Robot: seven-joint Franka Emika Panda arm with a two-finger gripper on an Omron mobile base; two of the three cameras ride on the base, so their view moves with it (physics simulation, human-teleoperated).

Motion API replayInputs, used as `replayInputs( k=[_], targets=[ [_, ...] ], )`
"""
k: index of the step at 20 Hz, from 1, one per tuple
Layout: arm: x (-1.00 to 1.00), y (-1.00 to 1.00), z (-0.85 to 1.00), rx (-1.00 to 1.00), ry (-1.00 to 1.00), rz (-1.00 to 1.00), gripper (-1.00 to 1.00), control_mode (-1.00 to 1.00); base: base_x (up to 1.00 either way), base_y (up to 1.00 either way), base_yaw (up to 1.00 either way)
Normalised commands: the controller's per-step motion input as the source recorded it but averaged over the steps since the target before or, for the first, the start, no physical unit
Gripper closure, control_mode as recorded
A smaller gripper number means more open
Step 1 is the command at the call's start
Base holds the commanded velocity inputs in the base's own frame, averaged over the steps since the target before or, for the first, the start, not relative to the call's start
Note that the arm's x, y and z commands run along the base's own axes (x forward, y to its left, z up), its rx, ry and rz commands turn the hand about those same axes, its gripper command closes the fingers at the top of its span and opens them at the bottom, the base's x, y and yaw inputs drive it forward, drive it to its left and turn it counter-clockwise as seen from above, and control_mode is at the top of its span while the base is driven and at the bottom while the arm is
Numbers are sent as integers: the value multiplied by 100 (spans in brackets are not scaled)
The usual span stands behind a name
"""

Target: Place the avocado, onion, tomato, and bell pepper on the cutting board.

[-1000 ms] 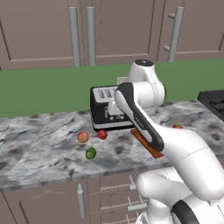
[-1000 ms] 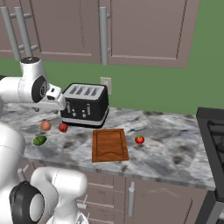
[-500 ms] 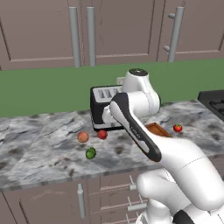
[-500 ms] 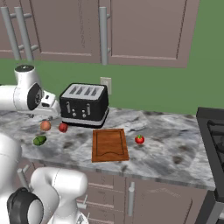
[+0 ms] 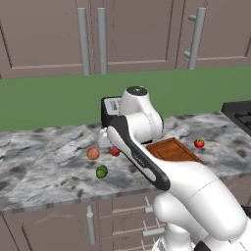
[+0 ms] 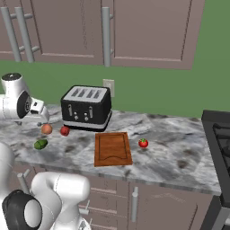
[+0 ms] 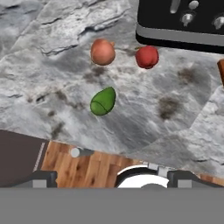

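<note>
Your tool (image 6: 42,117) hangs released above the counter (image 7: 52,52), over the avocado (image 7: 103,101), onion (image 7: 103,51) and bell pepper (image 7: 146,57); the cutting board (image 6: 112,148) lies bare.

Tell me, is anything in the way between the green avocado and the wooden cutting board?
Nothing visible stands on the counter between the avocado and the cutting board. The bell pepper and the toaster sit further back, off that path.
</note>
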Motion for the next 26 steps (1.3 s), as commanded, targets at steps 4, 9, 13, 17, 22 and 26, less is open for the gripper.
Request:
replayInputs(
  k=[4,9,13,17,22,26],
  targets=[
    [2,38,-24,0,1,6,-100,-100,0,0,0],
    [3,26,-24,0,0,4,-100,-100,0,0,0],
    [6,19,-23,0,0,3,-100,-100,0,0,0],
    [1,1,-17,0,0,0,-100,-100,0,0,0],
    [0,0,-13,0,0,0,-100,-100,0,0,0],
    [2,0,-12,0,0,0,-100,-100,0,0,0]
  ],
)
